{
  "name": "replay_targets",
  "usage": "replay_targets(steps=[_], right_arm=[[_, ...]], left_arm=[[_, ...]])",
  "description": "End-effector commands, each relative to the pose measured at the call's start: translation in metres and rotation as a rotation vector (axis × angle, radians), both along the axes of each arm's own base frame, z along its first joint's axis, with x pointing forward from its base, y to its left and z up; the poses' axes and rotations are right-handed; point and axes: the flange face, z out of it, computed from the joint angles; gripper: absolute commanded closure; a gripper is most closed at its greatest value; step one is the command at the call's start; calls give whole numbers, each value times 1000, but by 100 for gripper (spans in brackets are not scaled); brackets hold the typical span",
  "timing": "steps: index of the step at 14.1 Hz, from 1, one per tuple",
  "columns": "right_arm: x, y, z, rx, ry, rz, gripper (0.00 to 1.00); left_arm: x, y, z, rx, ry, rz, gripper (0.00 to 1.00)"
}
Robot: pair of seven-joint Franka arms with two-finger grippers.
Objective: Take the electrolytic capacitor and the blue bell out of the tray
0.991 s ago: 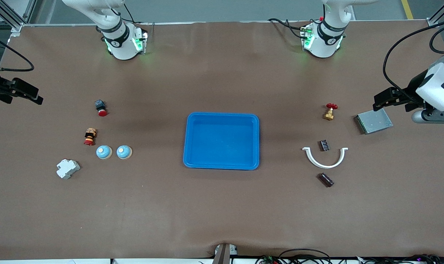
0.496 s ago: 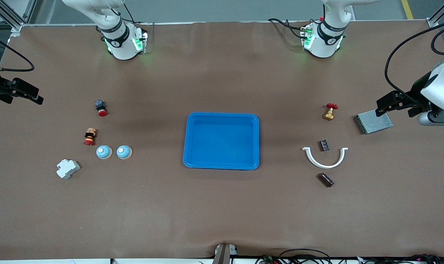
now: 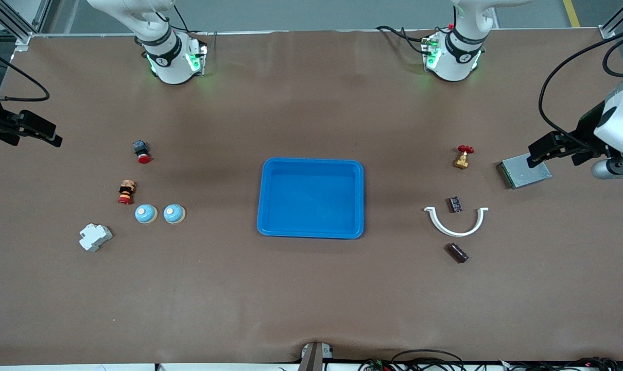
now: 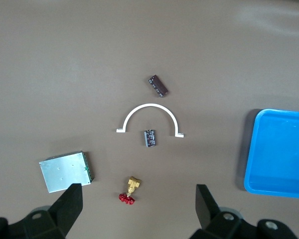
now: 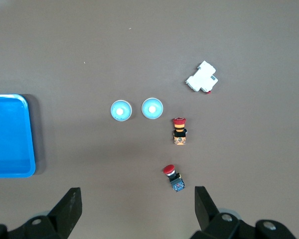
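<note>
Oddly, the tray [image 3: 311, 198] lies empty — both tools, left tool [image 4: 137, 209] and right tool [image 5: 135, 211], hang wide at the bench ends, two blue bells [image 3: 159, 213] nearer the right arm, the dark capacitor [image 3: 457, 252] nearer the left.

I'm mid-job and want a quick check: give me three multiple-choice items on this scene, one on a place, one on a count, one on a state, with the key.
1. Where do the blue bells lie?
A. In the tray
B. On the table toward the right arm's end
C. On the metal plate

2. How many blue bells are there?
A. One
B. Two
C. Four

3. How does the tray stand?
A. Empty
B. Holding a capacitor
C. Flipped over

Key:
1 B: both blue bells sit on the table beside the yellow-and-red button, apart from the tray.
2 B: the right wrist view shows two domes side by side.
3 A: only bare blue floor shows inside its rim; the dark capacitor lies toward the left arm's end, nearer the camera than the white arc.
</note>
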Motion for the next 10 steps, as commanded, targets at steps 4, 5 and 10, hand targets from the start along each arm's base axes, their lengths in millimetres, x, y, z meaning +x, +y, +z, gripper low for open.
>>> replay_targets(steps=[4, 5, 10], right_arm=[[-2, 2, -1, 14, 4, -7, 0], [-1, 2, 0, 14, 2, -7, 0], [-2, 0, -2, 14, 7, -10, 0]], left_arm=[[-18, -5, 3, 6, 0, -51, 0], [-18, -4, 3, 8, -1, -90, 0], [-18, -3, 4, 8, 1, -81, 0]])
